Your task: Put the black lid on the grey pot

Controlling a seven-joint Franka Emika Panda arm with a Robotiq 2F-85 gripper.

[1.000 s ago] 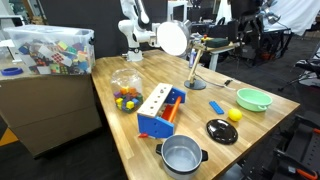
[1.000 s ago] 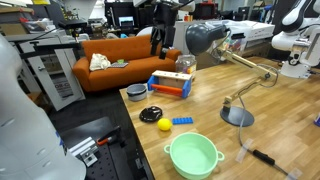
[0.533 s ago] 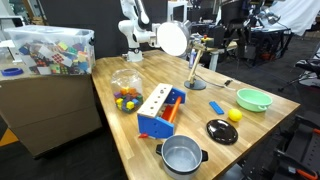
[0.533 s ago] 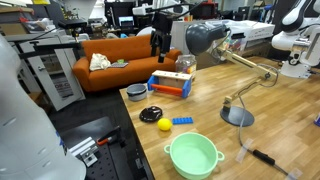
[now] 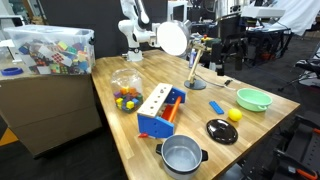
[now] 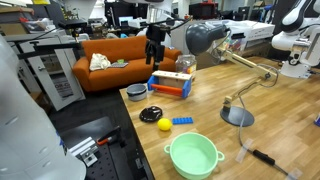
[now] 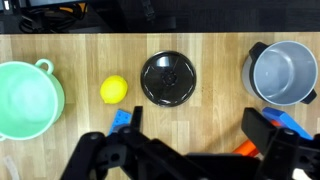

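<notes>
The black lid [image 7: 168, 78], a glossy disc with a small knob, lies flat on the wooden table between a yellow ball and the grey pot [image 7: 279, 72]; the pot is empty. Both show in both exterior views: the lid [image 5: 221, 131] [image 6: 152, 114] and the pot [image 5: 181, 155] [image 6: 137, 93] near the table's edge. My gripper [image 7: 197, 135] is open and empty, high in the air above the table [image 5: 228, 55] [image 6: 154, 50]. Its fingers [image 7: 268, 130] frame bare wood below the lid in the wrist view.
A pale green bowl [image 7: 25, 100] [image 5: 253, 99], a yellow ball [image 7: 114, 89], a blue brick [image 5: 216, 108], a blue and orange box [image 5: 161, 110], a jar of coloured balls [image 5: 126, 90] and a desk lamp [image 5: 172, 40] share the table.
My gripper has come down and moved over the table toward the lid and pot. Nothing on the table has moved.
</notes>
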